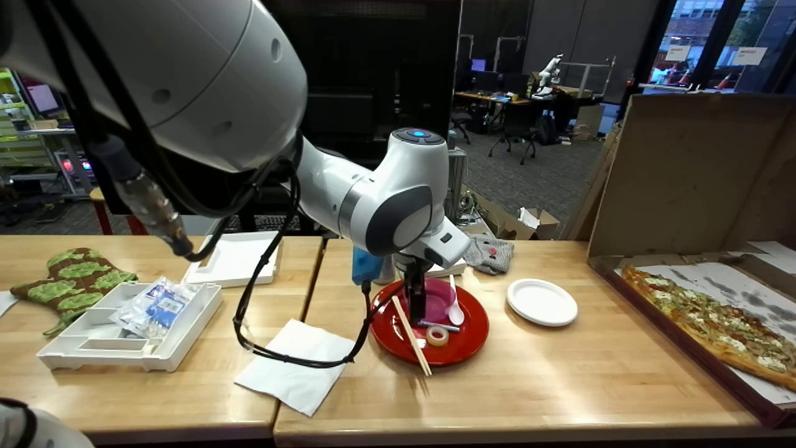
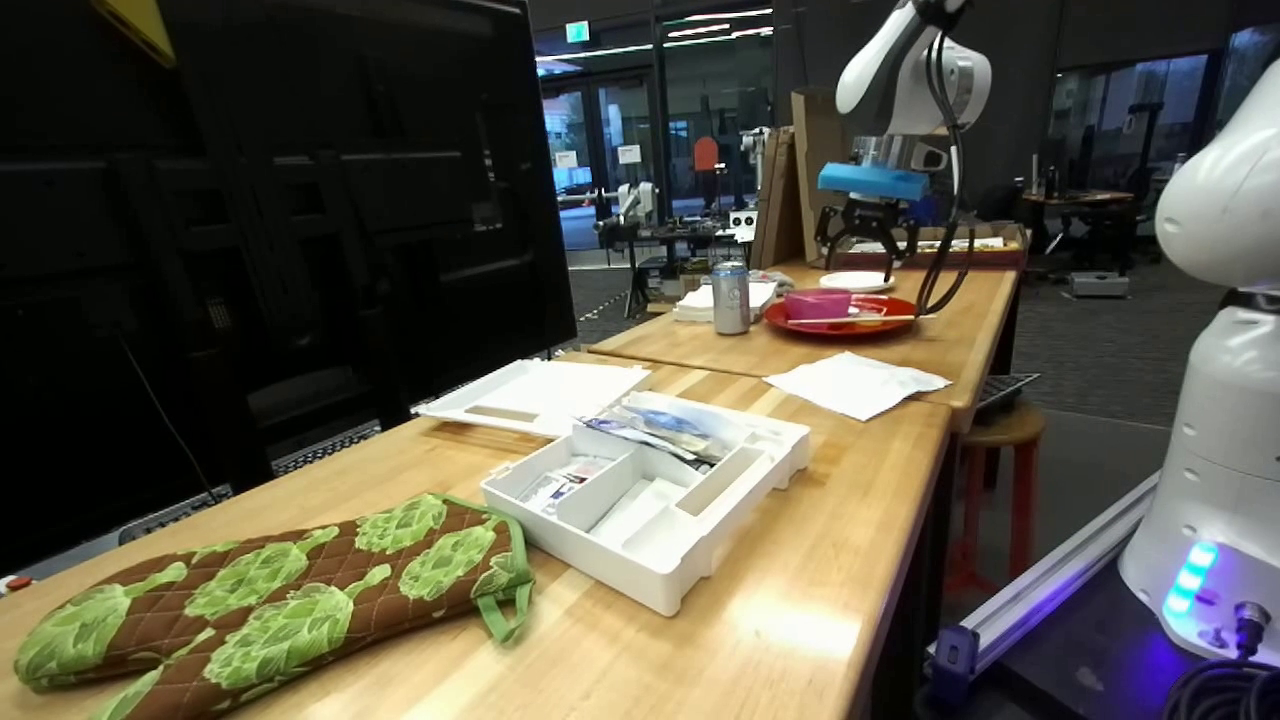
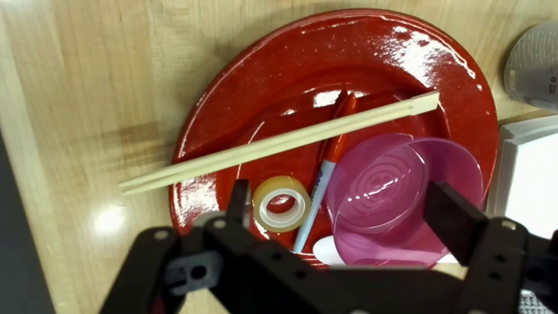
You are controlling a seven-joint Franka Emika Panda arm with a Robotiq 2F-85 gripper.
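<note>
Black two-finger gripper (image 3: pixel 340 205) spread wide, holding nothing, above glossy round red plate (image 3: pixel 305 61). Wrist view: translucent magenta plastic bowl (image 3: pixel 379 183) below it, right; yellowish tape roll (image 3: pixel 263 209) below, left; light-blue marker with red cap (image 3: pixel 321 187) between them. In an exterior view, pale wooden chopsticks (image 1: pixel 411 336) cross plate's left, white plastic spoon (image 1: pixel 456 314) right.

Tall windows (image 1: pixel 693 28) stand beside a dark wall (image 1: pixel 584 43), behind grey carpet (image 1: pixel 491 177) and wooden tables (image 1: pixel 597 373)

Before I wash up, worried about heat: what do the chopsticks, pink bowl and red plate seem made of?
Chopsticks: probably bare wood, pale and matte. Pink bowl: plastic, likely, by its smooth, seemingly translucent walls. Red plate: highlights suggest glossy glaze, so maybe ceramic.
</note>
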